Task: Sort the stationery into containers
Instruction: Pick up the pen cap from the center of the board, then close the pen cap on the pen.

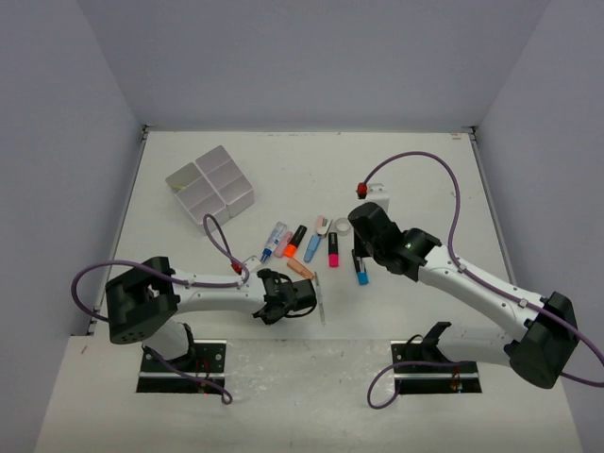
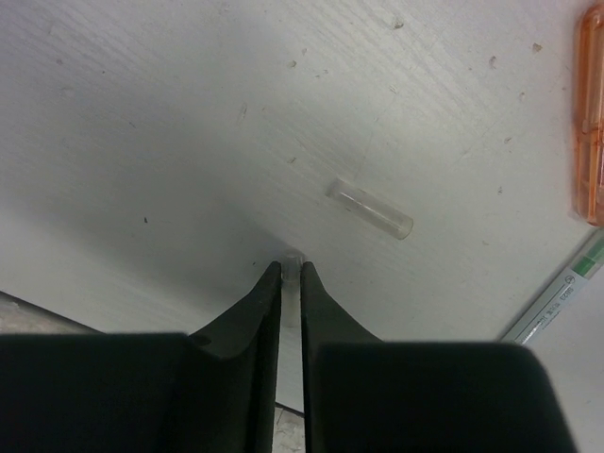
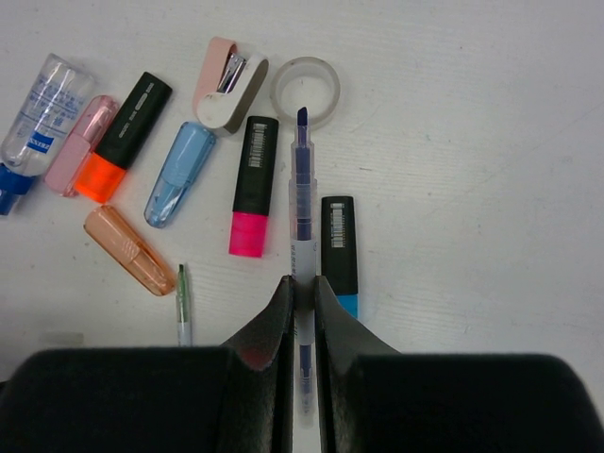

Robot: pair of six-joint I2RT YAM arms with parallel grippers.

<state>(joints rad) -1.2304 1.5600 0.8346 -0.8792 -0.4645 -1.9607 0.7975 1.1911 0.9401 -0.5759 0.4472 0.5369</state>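
Right gripper (image 3: pixel 302 288) clamps a thin purple-tipped pen (image 3: pixel 302 189), well apart from the white translucent four-compartment tray (image 1: pixel 184 176); left gripper (image 2: pixel 291 274) pinches a thin pale shaft (image 2: pixel 292 262). We expect the overhanging pen could pivot and slip out mid-carry.

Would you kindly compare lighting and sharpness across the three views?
Top view: even light, only soft shadows. Left wrist: a broad shadow spreads over the table around the left gripper, and the peach highlighter looks soft. Right wrist: bright and sharp, barcode crisp on the pink highlighter.
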